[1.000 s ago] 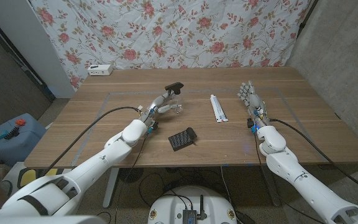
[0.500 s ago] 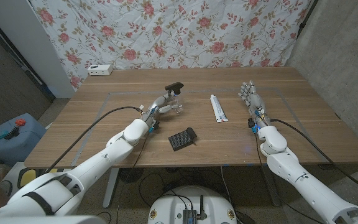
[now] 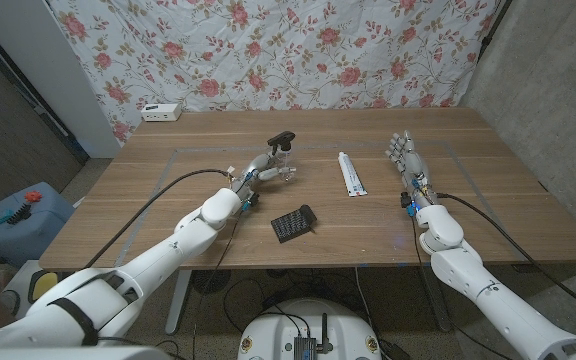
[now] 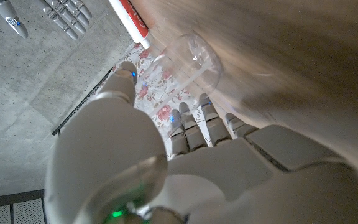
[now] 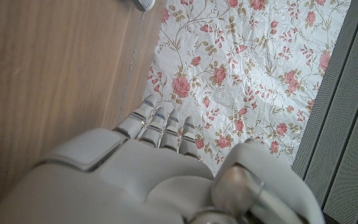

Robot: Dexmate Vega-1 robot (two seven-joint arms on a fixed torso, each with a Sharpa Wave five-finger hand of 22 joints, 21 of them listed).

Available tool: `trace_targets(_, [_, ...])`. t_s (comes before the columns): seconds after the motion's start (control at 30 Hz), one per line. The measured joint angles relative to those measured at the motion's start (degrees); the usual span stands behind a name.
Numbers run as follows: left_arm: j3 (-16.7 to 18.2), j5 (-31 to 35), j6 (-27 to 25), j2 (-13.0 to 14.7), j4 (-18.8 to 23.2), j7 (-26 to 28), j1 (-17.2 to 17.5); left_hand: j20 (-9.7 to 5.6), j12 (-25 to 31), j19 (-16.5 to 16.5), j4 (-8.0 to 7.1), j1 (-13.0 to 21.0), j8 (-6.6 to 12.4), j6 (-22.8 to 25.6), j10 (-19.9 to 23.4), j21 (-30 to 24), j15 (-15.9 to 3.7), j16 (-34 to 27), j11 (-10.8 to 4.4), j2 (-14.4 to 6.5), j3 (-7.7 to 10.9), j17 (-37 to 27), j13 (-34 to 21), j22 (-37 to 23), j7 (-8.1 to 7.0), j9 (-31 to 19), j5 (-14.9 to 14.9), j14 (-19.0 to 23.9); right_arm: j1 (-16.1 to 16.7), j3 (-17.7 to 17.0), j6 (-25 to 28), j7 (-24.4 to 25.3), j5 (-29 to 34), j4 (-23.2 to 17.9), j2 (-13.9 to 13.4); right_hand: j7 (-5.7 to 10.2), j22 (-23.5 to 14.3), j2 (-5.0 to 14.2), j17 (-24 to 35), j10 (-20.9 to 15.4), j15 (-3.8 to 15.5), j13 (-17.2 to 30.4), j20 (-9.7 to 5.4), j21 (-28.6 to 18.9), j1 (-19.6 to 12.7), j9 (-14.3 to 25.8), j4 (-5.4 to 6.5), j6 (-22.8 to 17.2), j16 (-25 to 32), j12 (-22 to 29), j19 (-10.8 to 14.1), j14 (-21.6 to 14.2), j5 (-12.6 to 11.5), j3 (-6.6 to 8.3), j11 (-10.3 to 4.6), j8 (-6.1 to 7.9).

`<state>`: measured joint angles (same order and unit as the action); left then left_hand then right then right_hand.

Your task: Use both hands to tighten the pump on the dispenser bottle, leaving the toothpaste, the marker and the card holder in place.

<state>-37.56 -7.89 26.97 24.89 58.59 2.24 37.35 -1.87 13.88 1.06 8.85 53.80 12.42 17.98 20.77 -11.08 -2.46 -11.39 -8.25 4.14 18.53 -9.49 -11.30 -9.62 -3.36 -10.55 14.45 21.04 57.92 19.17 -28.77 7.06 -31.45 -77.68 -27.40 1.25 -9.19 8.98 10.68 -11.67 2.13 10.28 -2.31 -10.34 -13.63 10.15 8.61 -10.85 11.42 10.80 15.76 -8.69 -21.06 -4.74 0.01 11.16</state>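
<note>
The clear dispenser bottle with its black pump stands upright left of the table's middle. My left hand reaches it from the near left, thumb and fingers spread to either side of its body. In the left wrist view the bottle sits between the thumb and the fingers, with a gap on the thumb side. The white toothpaste tube lies to the bottle's right. A black card holder lies nearer the front edge. My right hand stands at the right with fingers straight, holding nothing.
A white power strip sits at the back left of the wooden table. A flowered cloth hangs behind it. A blue box stands on the floor at the left.
My left hand has edged forward so that its fingers now flank the bottle. The right hand has hardly moved.
</note>
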Motion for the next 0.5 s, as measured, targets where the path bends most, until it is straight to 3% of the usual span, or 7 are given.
trace_targets(0.23, [-0.26, -0.44, 2.09, -1.45, -3.23, -0.31, -1.18, -0.2, 1.52, -4.9, 0.0, 2.01, 0.98, 5.28, 3.81, -0.39, -0.24, -0.1, 0.25, -0.71, 0.0, -0.07, -1.3, 0.28, 1.04, -0.29, -2.01, 3.68, 0.22, -0.14, -0.36, 0.18, 0.0, -0.01, 0.14, 0.0, 0.0, -0.21, 0.0, 0.0, 0.0, 0.01, 0.0, 0.0, 0.21, 0.0, 0.0, 0.0, 0.0, 0.0, 0.0, 0.0, 0.0, 0.0, 0.0, 0.0])
trace_targets(0.5, [-0.39, -0.96, 4.31, -2.73, -5.99, -0.42, -2.05, -0.3, 2.88, -7.24, 0.0, 3.25, 2.13, 9.58, 6.34, -0.39, -0.28, -0.98, -0.05, -1.92, 0.0, -0.62, -2.77, 0.29, 1.13, -0.71, -3.02, 6.43, 0.13, -0.18, -0.39, 0.18, 0.0, 0.45, 0.29, -0.01, 0.0, -0.21, 0.0, 0.0, 0.0, 0.0, 0.0, 0.0, 0.21, 0.0, -0.24, 0.01, 0.0, 0.0, 0.0, 0.0, 0.0, 0.24, 0.0, 0.0])
